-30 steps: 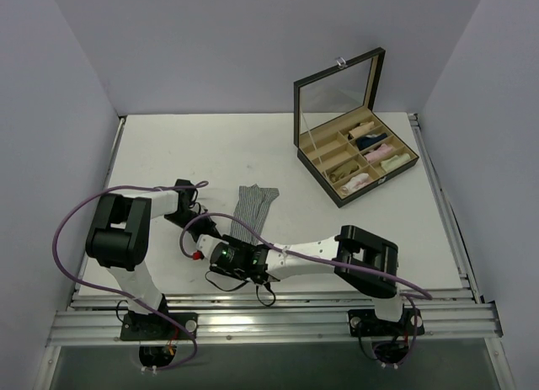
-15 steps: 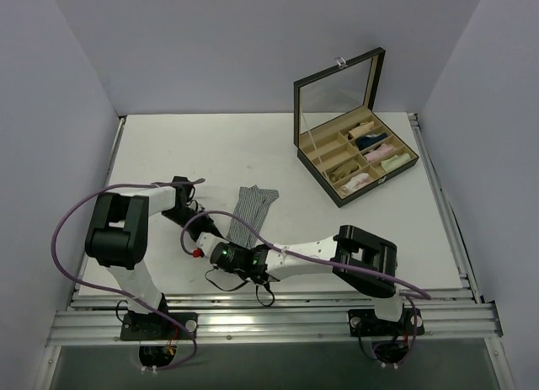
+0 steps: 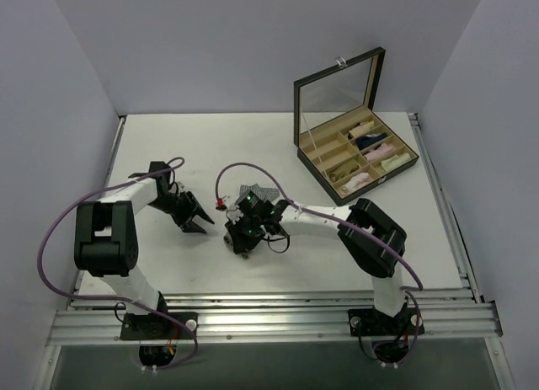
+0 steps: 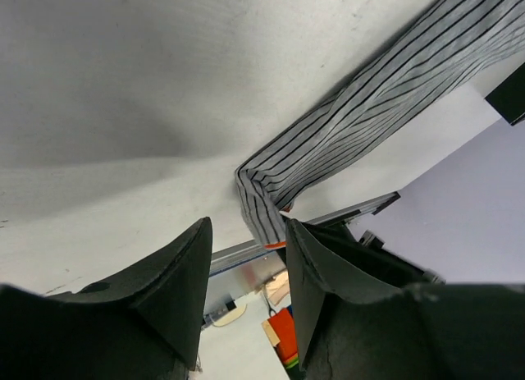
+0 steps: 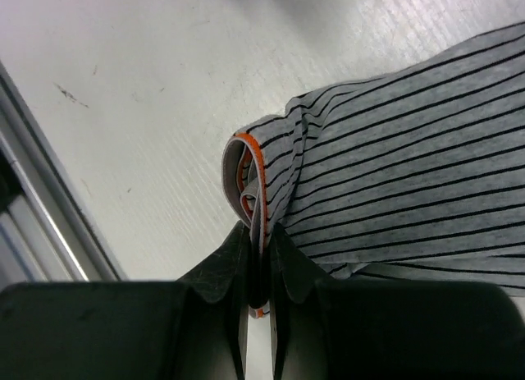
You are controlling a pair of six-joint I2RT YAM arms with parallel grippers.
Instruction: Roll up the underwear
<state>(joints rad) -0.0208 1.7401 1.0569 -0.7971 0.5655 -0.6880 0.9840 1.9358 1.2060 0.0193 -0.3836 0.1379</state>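
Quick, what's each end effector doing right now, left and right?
Left end effector: open, gripping nothing.
Right end effector: closed, pinching the underwear at its orange-edged waistband.

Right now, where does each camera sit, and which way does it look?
Top external: above and behind the arms, looking down on the table; both arms, left gripper and right gripper show.
Left wrist: on the left arm, looking low across the table past its own open fingers to the underwear.
Right wrist: on the right arm, looking down past its fingers, shut on the underwear's orange-edged fold.
Shared: all three show the underwear and the table.
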